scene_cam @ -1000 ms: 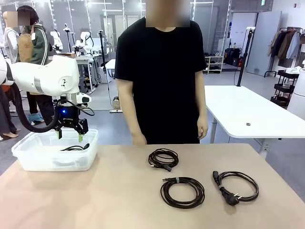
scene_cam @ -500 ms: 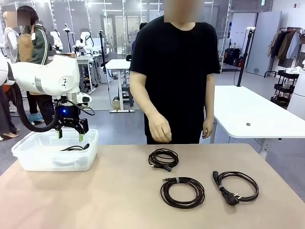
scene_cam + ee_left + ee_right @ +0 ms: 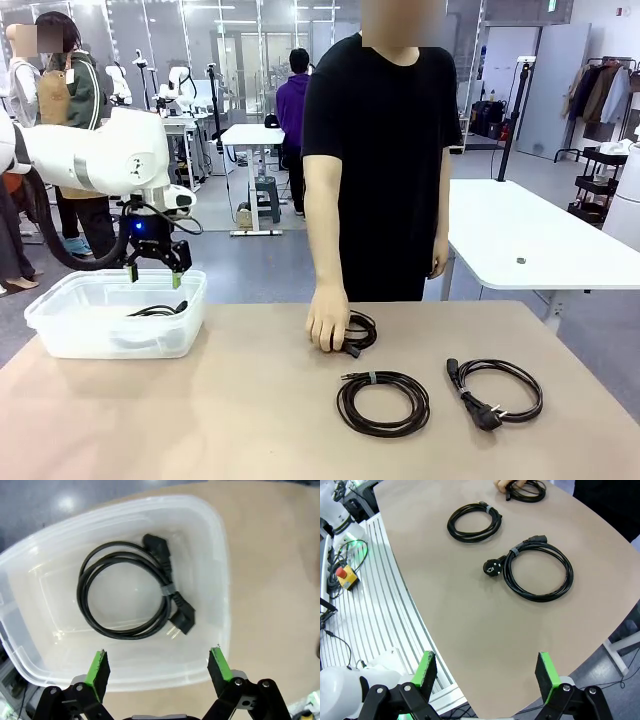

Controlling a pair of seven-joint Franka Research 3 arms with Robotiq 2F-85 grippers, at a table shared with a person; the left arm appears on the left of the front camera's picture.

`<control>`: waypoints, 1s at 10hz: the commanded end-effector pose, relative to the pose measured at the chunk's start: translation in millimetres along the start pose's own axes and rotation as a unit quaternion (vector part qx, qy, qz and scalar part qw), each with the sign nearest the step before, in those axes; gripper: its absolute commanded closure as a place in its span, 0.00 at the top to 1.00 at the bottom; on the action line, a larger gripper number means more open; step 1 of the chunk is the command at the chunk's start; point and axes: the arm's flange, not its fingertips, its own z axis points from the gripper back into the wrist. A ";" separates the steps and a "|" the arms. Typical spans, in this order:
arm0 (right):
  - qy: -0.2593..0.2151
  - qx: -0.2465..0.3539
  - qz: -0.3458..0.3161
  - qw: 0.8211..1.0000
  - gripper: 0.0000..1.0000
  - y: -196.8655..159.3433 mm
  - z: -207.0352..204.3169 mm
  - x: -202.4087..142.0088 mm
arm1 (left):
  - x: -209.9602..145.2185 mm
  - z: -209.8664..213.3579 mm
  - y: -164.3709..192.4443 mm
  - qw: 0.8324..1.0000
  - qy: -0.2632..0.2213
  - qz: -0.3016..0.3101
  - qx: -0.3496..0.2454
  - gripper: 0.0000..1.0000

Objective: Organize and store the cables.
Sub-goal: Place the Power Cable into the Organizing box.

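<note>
Beige tabletop [image 3: 250,420] runs across my front camera, with a person in a black shirt standing at its far edge; at the table's left end sits a clear plastic bin [image 3: 60,335], and my left gripper [image 3: 154,277] hangs just above it, green pads pointing down; from the left wrist camera I see its jaws spread wide with nothing between them and touching nothing; one coiled black cable [image 3: 82,591], banded and with both plugs showing, lies flat on the bin floor below; my right gripper [image 3: 485,657] is likewise wide apart and bare, hovering over the near right edge of the table, well clear of any cable; three more coils lie on the tabletop right of the bin; the person's hand [image 3: 327,322] rests on the small coil [image 3: 362,330] nearest the far side; the banded coil [image 3: 341,404] lies nearer to me, and the plug-ended coil [image 3: 484,416] lies just to its right, the two apart.
</note>
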 end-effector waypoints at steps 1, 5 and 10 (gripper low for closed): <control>-0.007 0.002 0.009 1.000 1.00 -0.2 1.6 -1.1 | -53.1 23.4 16.7 0.994 -0.049 -0.053 -0.081 1.00; -0.007 0.002 0.009 1.000 1.00 -0.2 1.6 -1.1 | -171.4 63.2 78.2 0.937 -0.189 -0.161 -0.244 1.00; -0.007 0.002 0.009 1.000 1.00 -0.2 1.6 -1.1 | -279.7 30.4 122.6 0.846 -0.376 -0.303 -0.227 1.00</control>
